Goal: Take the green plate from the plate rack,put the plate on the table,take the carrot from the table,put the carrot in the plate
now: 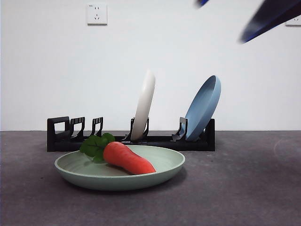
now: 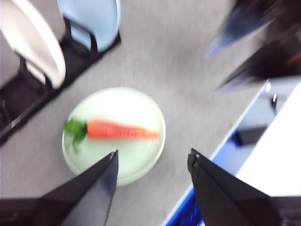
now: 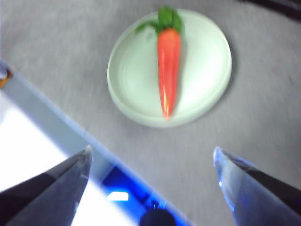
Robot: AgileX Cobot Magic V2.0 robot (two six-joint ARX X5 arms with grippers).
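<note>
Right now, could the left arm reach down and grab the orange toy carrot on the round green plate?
Probably yes: the carrot lies uncovered on the green plate, and the left gripper, jaws open, is above with nothing between.

Lab: bare wall (image 1: pixel 150 56), wall socket (image 1: pixel 97 14)
</note>
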